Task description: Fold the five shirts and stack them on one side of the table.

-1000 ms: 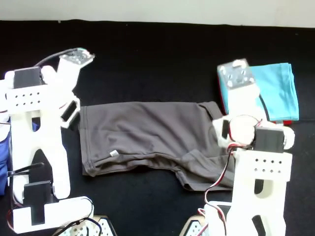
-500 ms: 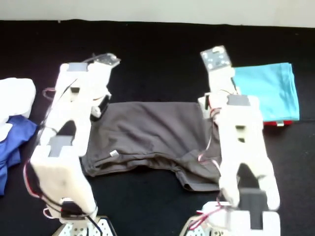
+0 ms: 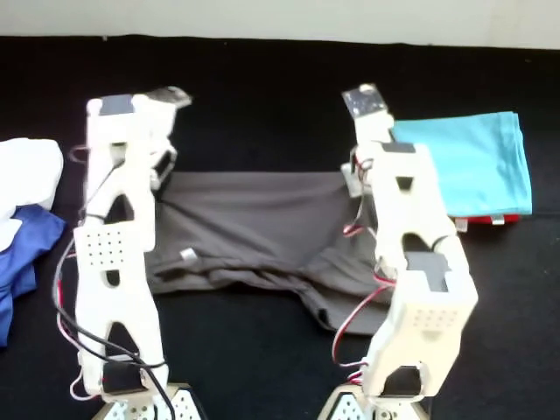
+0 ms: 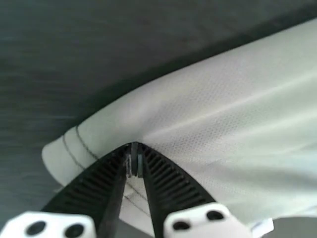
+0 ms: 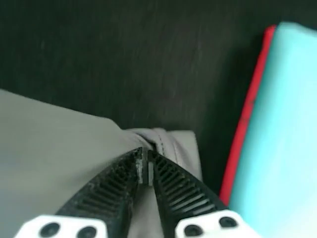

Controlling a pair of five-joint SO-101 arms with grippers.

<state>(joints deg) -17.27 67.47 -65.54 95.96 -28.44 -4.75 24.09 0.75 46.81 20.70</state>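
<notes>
The grey shirt (image 3: pixel 262 223) lies spread across the middle of the desk (image 3: pixel 262 79). The left hand (image 4: pixel 133 151) is clamped on its far left corner. The right hand (image 5: pixel 145 156) is clamped on its far right corner, just beside the folded teal shirt (image 3: pixel 481 162).

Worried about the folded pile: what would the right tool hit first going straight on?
The grey shirt that the right tool pinches; beyond it, probably bare table. The turquoise shirt sits aside.
</notes>
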